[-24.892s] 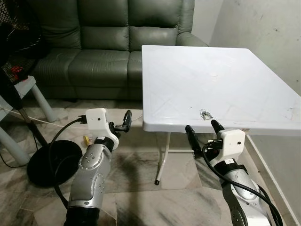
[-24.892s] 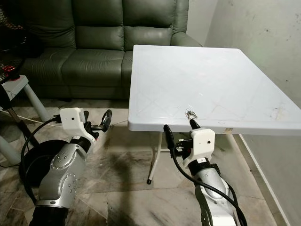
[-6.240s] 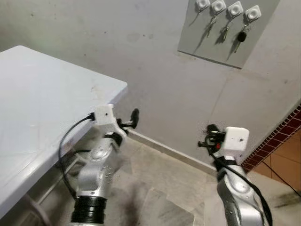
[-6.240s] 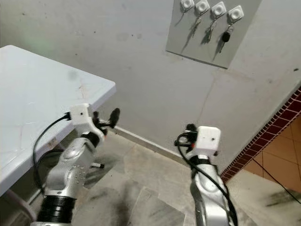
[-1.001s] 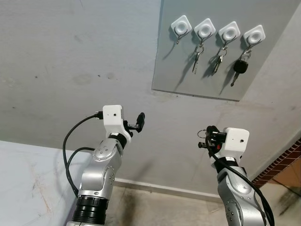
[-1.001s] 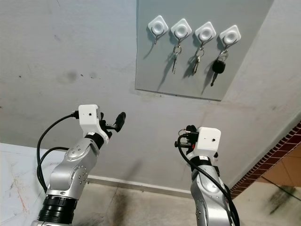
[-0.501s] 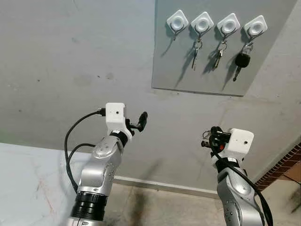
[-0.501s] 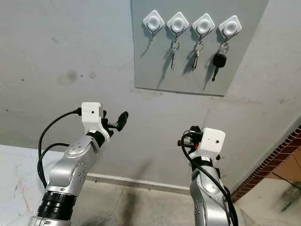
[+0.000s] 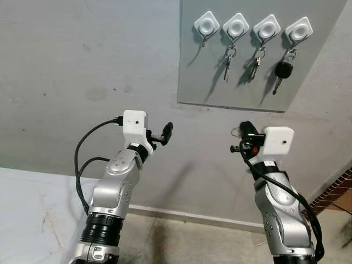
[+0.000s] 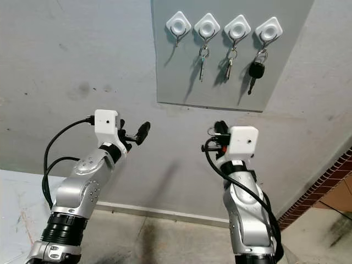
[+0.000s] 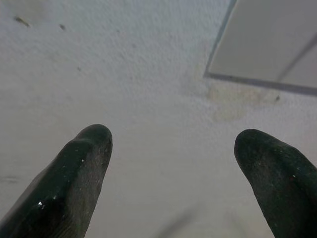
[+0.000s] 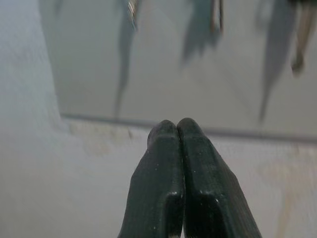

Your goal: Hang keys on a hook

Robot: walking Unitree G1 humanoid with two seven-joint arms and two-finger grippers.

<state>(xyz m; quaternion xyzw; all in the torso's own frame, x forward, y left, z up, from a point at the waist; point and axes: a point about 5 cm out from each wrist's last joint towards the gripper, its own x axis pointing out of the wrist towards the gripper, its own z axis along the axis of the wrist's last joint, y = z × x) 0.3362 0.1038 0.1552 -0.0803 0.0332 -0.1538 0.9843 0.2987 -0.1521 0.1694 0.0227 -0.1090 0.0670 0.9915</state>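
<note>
- Lifting now, we bring our right gripper [image 9: 242, 132] up higher than it sat half a second ago; it was low by the wall's lower stretch and is now just under the bottom edge of the grey board [image 9: 198, 82].
- Right fingers [image 12: 181, 148] are pressed tight together in the wrist view, and in the head view a small ring of the keys [image 9: 236, 131] peeps out at the tips, so we judge the jaws clamped on it, though the keys themselves are too small to make out well.
- Over on the other side, our left gripper [image 9: 166, 133] hangs at about the same height as before, with its fingers [image 11: 79, 168] spread wide and nothing between them, pointed at the bare wall [image 9: 82, 66].
- Further up, the board carries four white hooks in a row: the leftmost hook [image 9: 207, 25] is free, and the other three each hold keys, the last a black-headed key [image 9: 282, 70].
- That rise means the carry is over and the reach has begun, we reckon; the free hook sits up and to the left of our right gripper, well apart from it, so the keys must climb further and cross leftwards before the ring can go over it.
</note>
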